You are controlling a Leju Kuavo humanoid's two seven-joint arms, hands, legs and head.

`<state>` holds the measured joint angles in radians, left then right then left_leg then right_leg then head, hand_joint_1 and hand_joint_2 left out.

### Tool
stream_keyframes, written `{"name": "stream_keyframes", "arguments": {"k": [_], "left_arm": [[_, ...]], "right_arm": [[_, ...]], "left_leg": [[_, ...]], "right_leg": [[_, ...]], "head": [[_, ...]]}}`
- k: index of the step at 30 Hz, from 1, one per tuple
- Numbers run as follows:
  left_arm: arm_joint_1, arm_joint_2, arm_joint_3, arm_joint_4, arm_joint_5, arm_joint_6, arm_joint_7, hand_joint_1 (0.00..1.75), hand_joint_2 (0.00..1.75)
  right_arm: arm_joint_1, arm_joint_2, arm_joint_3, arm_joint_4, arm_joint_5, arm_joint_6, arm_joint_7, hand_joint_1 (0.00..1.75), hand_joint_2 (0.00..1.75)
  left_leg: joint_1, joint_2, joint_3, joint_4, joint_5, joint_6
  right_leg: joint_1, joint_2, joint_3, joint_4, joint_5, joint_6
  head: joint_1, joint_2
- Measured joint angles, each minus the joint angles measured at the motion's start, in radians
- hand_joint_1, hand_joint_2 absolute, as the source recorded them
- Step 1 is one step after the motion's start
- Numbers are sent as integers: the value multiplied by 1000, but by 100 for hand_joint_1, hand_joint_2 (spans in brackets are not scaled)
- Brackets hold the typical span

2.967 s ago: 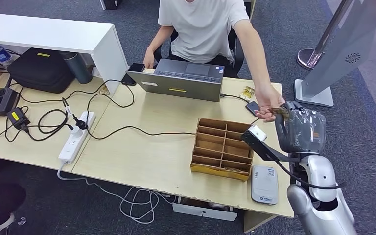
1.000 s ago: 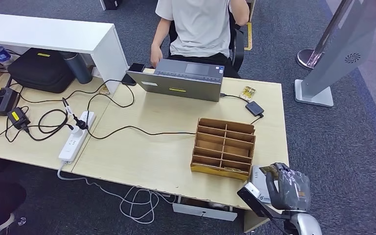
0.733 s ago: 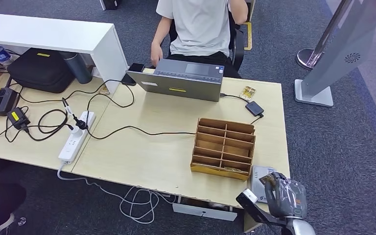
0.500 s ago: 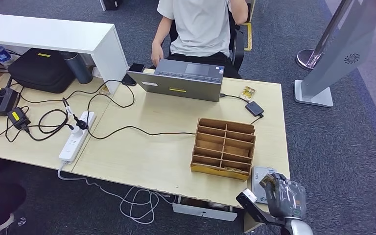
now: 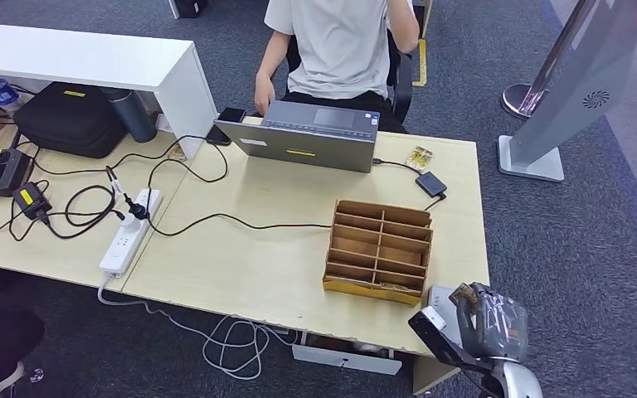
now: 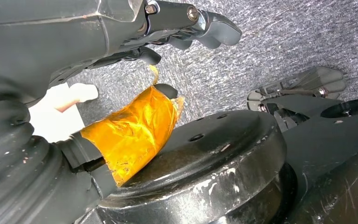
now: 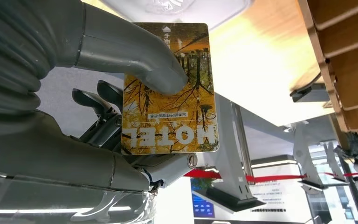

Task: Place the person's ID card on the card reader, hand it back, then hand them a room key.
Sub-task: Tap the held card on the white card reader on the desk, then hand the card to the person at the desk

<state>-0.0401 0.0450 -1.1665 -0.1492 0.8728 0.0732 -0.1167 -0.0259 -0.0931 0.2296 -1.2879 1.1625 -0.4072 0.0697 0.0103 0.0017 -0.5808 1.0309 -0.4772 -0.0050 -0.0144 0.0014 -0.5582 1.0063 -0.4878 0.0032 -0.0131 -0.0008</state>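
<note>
Desk (image 5: 257,249), near corner: right hand (image 5: 489,319) pinching card (image 7: 170,88) just above card reader (image 5: 440,296); left hand (image 6: 168,23) holding nothing.

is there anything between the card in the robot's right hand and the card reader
Nothing visible. The right hand pinches the card just over the white reader at the desk's near right corner. The wooden organizer sits beside the reader, not across the path.

Light wood table (image 5: 240,265): laptop (image 5: 307,143) far edge, compartment box (image 5: 379,249) right, white card reader (image 5: 440,297) near-right corner, power strip (image 5: 130,230) left.
</note>
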Motion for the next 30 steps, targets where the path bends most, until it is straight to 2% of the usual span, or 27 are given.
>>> {"name": "stream_keyframes", "arguments": {"k": [6, 13, 16, 22, 26, 30], "left_arm": [[0, 0, -5, 0, -2, 0, 0, 0, 175], [-1, 2, -14, 0, -17, 0, -4, 0, 175], [-2, 3, -25, 0, -29, 0, -10, 0, 175], [-8, 6, -50, 0, -50, -5, -20, 0, 175], [-10, 6, -61, 0, -53, -6, -21, 0, 175], [-12, 7, -72, 0, -48, -7, -22, 0, 175]], "right_arm": [[-31, -4, -3, -84, -14, -20, -14, 175, 175], [-210, -35, 6, -229, -29, 69, 12, 175, 175], [-291, -38, 38, -240, 59, 114, 40, 175, 175], [-438, -34, 155, -153, 265, 193, 98, 175, 175], [-519, -7, 235, -47, 293, 211, 131, 175, 175], [-565, 19, 270, 28, 277, 207, 143, 175, 175]], "left_leg": [[0, 1, -2, 0, 0, 0], [0, 2, -2, 0, 1, 0], [0, 2, -2, 0, 2, 0], [0, 1, -2, 0, 2, 0], [0, 1, -2, 0, 2, -1], [0, 1, -3, 0, 2, -1]], "right_leg": [[0, 1, -2, 0, 0, 0], [0, 1, -2, 1, 1, 0], [0, 2, -2, 1, 2, 0], [0, 2, -3, 1, 2, -1], [0, 1, -3, 1, 3, -1], [0, 1, -3, 2, 2, -1]], "head": [[0, 0], [0, 0], [0, 0], [0, 0], [0, 0], [0, 0]]}}
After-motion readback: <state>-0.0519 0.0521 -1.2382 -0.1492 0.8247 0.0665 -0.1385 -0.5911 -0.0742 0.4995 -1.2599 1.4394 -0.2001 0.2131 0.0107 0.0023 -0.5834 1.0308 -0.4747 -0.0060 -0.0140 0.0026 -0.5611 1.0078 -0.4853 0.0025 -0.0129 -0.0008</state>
